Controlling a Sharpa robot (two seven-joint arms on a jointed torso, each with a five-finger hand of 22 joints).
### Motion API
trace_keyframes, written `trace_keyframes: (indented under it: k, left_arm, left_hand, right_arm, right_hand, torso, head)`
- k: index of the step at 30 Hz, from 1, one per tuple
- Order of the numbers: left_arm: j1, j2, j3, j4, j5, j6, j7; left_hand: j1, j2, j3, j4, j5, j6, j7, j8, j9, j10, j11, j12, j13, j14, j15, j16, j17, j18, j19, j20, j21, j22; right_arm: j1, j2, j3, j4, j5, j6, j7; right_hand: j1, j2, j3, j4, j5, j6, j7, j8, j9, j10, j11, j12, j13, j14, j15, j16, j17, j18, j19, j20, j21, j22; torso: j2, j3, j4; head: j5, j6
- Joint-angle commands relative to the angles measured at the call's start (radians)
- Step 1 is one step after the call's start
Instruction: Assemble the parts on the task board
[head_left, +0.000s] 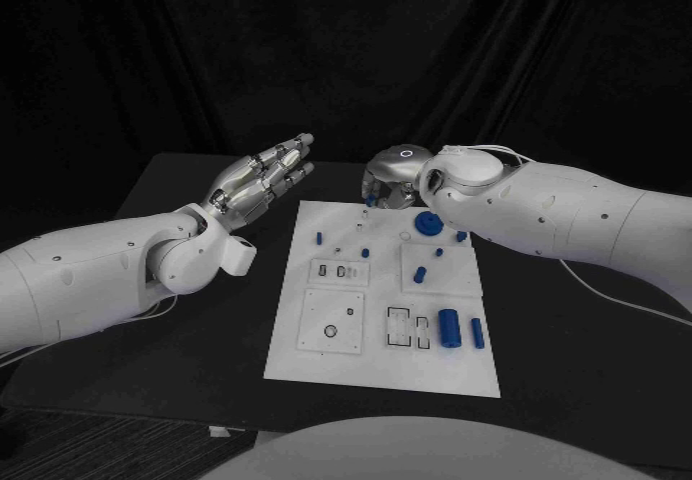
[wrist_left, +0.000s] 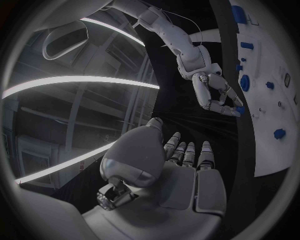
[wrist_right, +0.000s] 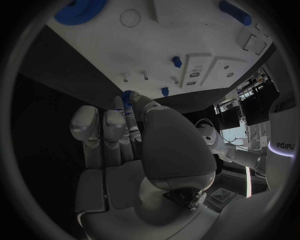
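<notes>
I see the left hand (head_left: 265, 178) raised over the black table (head_left: 173, 190), just off the far left corner of the task board (head_left: 387, 300). Its fingers (head_left: 289, 160) are extended, close together and nearly straight, and nothing lies in them. In the left wrist view the same hand (wrist_left: 181, 165) shows a bare palm with the fingers pointing away, clear of the board.

I see the right hand (head_left: 392, 175) at the far edge of the task board, fingers curled downward. In the right wrist view its fingertips (wrist_right: 128, 107) are drawn narrow around a small blue toothed part (wrist_right: 127, 95), pinched at the tips just short of the board's edge. The left wrist view shows this hand (wrist_left: 219, 97) from the side with a blue piece (wrist_left: 239, 109) at the fingertips, beside the board.

Beyond the right fingertips, on the board, I note two small metal pegs (wrist_right: 177, 62) standing upright, and farther off a large blue gear (wrist_right: 80, 9). In the head view the gear (head_left: 428, 223) lies just beside the right wrist. Two blue cylinders (head_left: 450, 323) lie on the near right portion of the board, well apart from both hands. A short blue piece (head_left: 420, 273) lies mid-board, also away from the fingers.
</notes>
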Motion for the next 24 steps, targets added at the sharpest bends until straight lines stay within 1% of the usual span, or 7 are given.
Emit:
trace_keyframes:
  k: [1, 3, 6, 12, 16, 22, 24]
  left_arm:
    - [0.0, 0.003, 0.001, 0.001, 0.001, 0.011, 0.009]
    - [0.0, 0.003, 0.001, 0.002, 0.001, 0.011, 0.009]
    - [0.0, 0.003, 0.001, 0.003, 0.001, 0.011, 0.009]
    - [0.0, 0.004, 0.001, 0.004, 0.001, 0.012, 0.009]
    - [0.0, 0.004, 0.001, 0.004, 0.001, 0.013, 0.008]
    - [0.0, 0.007, 0.001, 0.003, 0.001, 0.015, 0.007]
    - [0.0, 0.008, 0.001, 0.002, 0.001, 0.016, 0.007]
  left_hand:
    - [0.008, 0.001, 0.005, -0.001, 0.007, 0.005, 0.002, 0.004, 0.001, -0.001, 0.005, -0.007, -0.001, 0.0, 0.006, -0.004, -0.001, 0.013, -0.003, 0.008, -0.006, -0.001]
    - [0.008, 0.001, 0.005, -0.001, 0.007, 0.005, 0.002, 0.004, 0.001, -0.001, 0.005, -0.007, -0.001, 0.0, 0.006, -0.004, -0.001, 0.013, -0.003, 0.008, -0.006, -0.001]
    - [0.008, 0.001, 0.005, -0.001, 0.007, 0.005, 0.002, 0.004, 0.001, -0.001, 0.005, -0.007, -0.001, 0.0, 0.006, -0.004, -0.001, 0.013, -0.003, 0.008, -0.006, -0.001]
    - [0.008, 0.001, 0.006, -0.001, 0.007, 0.007, 0.001, 0.004, 0.001, -0.001, 0.005, -0.007, -0.001, 0.0, 0.007, -0.004, -0.001, 0.014, -0.003, 0.008, -0.006, -0.001]
    - [0.008, 0.001, 0.008, -0.001, 0.007, 0.007, 0.002, 0.004, 0.002, -0.001, 0.005, -0.007, -0.001, 0.0, 0.008, -0.004, -0.001, 0.014, -0.003, 0.009, -0.006, -0.001]
    - [0.008, 0.001, 0.008, -0.001, 0.007, 0.007, 0.002, 0.004, 0.002, -0.001, 0.005, -0.007, -0.001, 0.0, 0.008, -0.004, -0.001, 0.014, -0.003, 0.009, -0.006, -0.001]
    - [0.008, 0.001, 0.008, -0.001, 0.007, 0.007, 0.002, 0.004, 0.002, -0.001, 0.005, -0.007, -0.001, 0.0, 0.008, -0.004, -0.001, 0.014, -0.003, 0.009, -0.006, -0.001]
  right_arm:
    - [-0.004, 0.008, 0.001, -0.015, 0.001, 0.002, -0.02]
    - [-0.006, 0.015, 0.001, -0.023, 0.001, 0.005, -0.021]
    - [-0.007, 0.02, 0.001, -0.031, 0.001, 0.006, -0.022]
    - [-0.009, 0.029, 0.001, -0.049, 0.001, 0.005, -0.024]
    - [-0.01, 0.035, 0.001, -0.059, 0.001, 0.003, -0.027]
    - [-0.015, 0.043, 0.001, -0.071, 0.001, 0.002, -0.03]
    - [-0.017, 0.045, 0.001, -0.073, 0.001, 0.004, -0.031]
  right_hand:
    - [-0.004, -0.006, 0.001, 0.005, -0.003, 0.002, -0.002, -0.005, 0.006, -0.005, 0.003, -0.005, -0.002, 0.009, 0.002, 0.009, 0.004, -0.01, 0.006, 0.002, 0.007, 0.002]
    - [-0.004, -0.006, 0.002, 0.005, -0.003, 0.002, -0.002, -0.005, 0.006, -0.005, 0.003, -0.006, -0.002, 0.009, 0.002, 0.01, 0.006, -0.01, 0.006, 0.002, 0.007, 0.003]
    - [-0.004, -0.007, 0.002, 0.006, -0.003, 0.001, -0.002, -0.007, 0.006, -0.007, 0.004, -0.006, -0.002, 0.009, 0.002, 0.011, 0.007, -0.011, 0.007, 0.002, 0.008, 0.004]
    - [-0.002, -0.01, 0.004, 0.005, 0.002, -0.002, -0.002, -0.009, 0.005, -0.011, 0.004, -0.006, -0.002, 0.008, 0.002, 0.015, 0.011, -0.011, 0.007, 0.003, 0.009, 0.007]
    - [-0.002, -0.013, 0.005, 0.006, 0.008, -0.004, -0.001, -0.012, 0.005, -0.015, 0.005, -0.005, -0.002, 0.009, 0.002, 0.02, 0.017, -0.011, 0.009, 0.003, 0.012, 0.012]
    - [-0.002, -0.013, 0.005, 0.007, 0.009, -0.004, -0.001, -0.012, 0.005, -0.015, 0.005, -0.005, -0.002, 0.011, 0.003, 0.027, 0.028, -0.013, 0.013, 0.003, 0.018, 0.018]
    - [-0.002, -0.014, 0.006, 0.007, 0.01, -0.004, -0.001, -0.013, 0.005, -0.016, 0.005, -0.005, -0.002, 0.011, 0.002, 0.028, 0.029, -0.013, 0.013, 0.003, 0.018, 0.018]
  torso:
    - [0.009, -0.0004, 0.0096]
    - [0.012, 0.0002, 0.0156]
    - [0.014, 0.0002, 0.0192]
    - [0.019, 0.0013, 0.0268]
    - [0.019, 0.0009, 0.0271]
    - [0.019, 0.0003, 0.0257]
    - [0.019, 0.0004, 0.0266]
  head:
    - [-0.008, 0.006]
    - [-0.016, 0.007]
    - [-0.021, 0.009]
    - [-0.034, 0.019]
    - [-0.036, 0.02]
    - [-0.037, 0.018]
    - [-0.036, 0.018]
